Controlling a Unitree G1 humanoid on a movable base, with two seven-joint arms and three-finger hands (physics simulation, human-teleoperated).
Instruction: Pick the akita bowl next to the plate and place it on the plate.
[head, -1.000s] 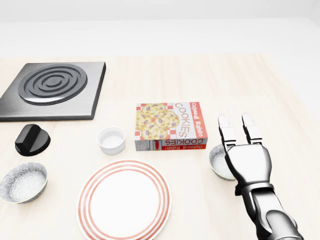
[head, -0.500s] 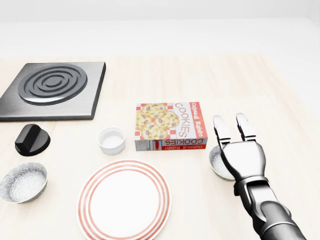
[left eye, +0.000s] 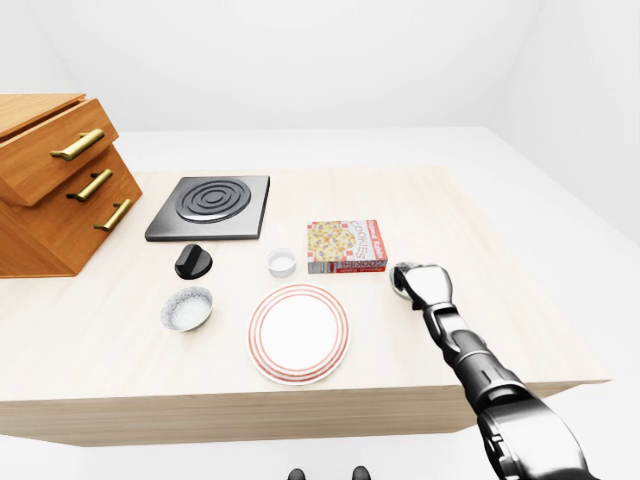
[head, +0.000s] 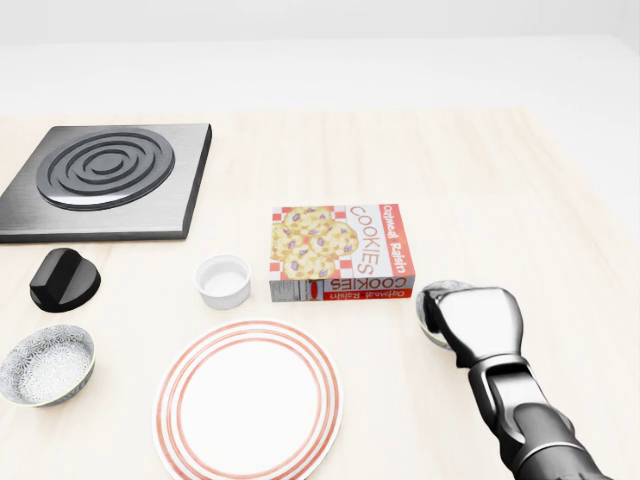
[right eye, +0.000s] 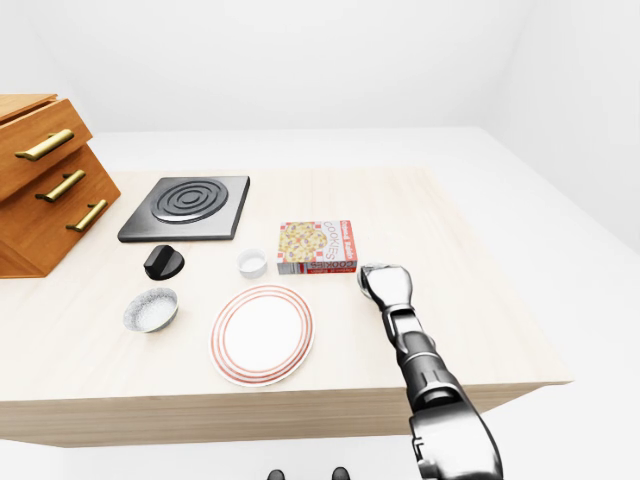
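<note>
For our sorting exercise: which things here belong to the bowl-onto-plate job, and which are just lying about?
Job: right hand, akita bowl, plate.

Lying about: cookie box, white cup, other bowl, black knob, hotplate, drawer chest.

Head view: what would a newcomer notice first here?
The bright red cookie box sits mid-table, with the red-ringed plate below it. Just right of the box, the robot's metallic right hand arches over a small bowl, hiding most of it.
</note>
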